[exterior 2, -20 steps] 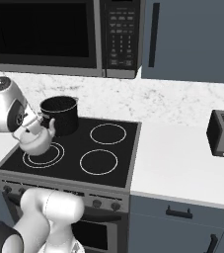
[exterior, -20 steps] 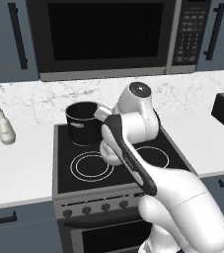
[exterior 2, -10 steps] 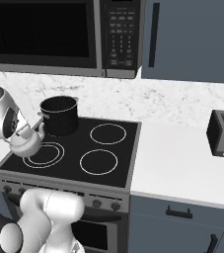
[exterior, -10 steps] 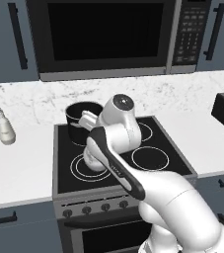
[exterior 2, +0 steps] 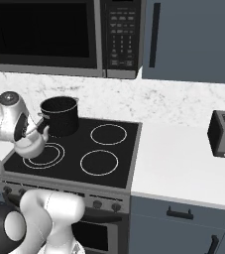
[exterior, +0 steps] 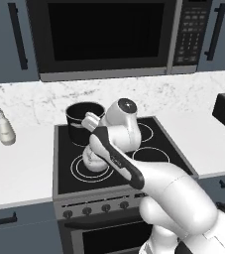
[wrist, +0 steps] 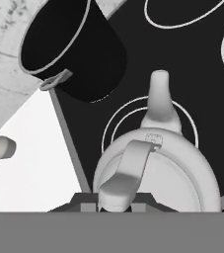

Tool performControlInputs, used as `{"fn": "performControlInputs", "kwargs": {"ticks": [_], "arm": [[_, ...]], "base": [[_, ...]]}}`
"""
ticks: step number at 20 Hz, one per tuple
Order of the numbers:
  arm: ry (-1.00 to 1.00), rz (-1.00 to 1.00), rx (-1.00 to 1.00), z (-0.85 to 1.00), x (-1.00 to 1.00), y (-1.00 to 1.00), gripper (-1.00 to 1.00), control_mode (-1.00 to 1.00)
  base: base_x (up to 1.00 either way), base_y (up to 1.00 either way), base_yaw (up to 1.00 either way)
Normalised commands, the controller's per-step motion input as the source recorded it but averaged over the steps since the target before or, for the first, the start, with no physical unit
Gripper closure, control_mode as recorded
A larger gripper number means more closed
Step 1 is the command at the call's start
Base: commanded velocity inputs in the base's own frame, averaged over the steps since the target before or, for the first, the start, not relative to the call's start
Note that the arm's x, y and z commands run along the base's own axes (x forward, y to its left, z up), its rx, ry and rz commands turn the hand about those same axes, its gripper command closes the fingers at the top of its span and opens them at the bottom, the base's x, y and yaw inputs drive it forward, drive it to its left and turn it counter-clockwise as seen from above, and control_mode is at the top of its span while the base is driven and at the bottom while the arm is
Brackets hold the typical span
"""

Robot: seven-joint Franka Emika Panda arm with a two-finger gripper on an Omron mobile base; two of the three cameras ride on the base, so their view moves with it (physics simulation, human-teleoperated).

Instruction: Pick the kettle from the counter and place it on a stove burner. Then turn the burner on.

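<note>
Over the front-left stove burner (exterior 2: 43,155) I've got the kettle (wrist: 155,170) hanging from my tool (wrist: 114,197), which is clamped tight on its arched handle. Its spout points toward the middle of the cooktop (exterior 2: 121,154). The black pot (exterior: 82,121) sits just behind, white bottle (exterior: 5,130) off on the bench (exterior: 20,168).

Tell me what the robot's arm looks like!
The arm is smooth, shiny white, built from fat rounded segments like sausages, with dark grey bands and round caps at the joints. A black strip runs along one segment. Its pincer has two small dark fingertips.
</note>
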Motion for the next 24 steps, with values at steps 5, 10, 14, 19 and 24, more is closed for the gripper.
{"fn": "performControlInputs", "kwargs": {"ticks": [5,10,14,19,24], "arm": [[0.1,0.0,0.08,-0.3,0.02,0.02,1.0,-1.0],[0.06,0.0,0.0,-0.34,0.13,0.0,1.0,-1.0],[0.0,0.0,0.0,0.0,0.24,-0.02,1.0,-1.0],[0.0,-0.07,0.0,0.0,0.94,-0.06,1.0,-1.0],[0.02,-0.02,0.0,0.0,0.31,0.0,1.0,-1.0]], "base": [[0.0,0.0,0.0],[0.0,0.0,0.0],[0.0,0.0,0.0],[0.0,0.0,0.0],[0.0,0.0,0.0]]}}
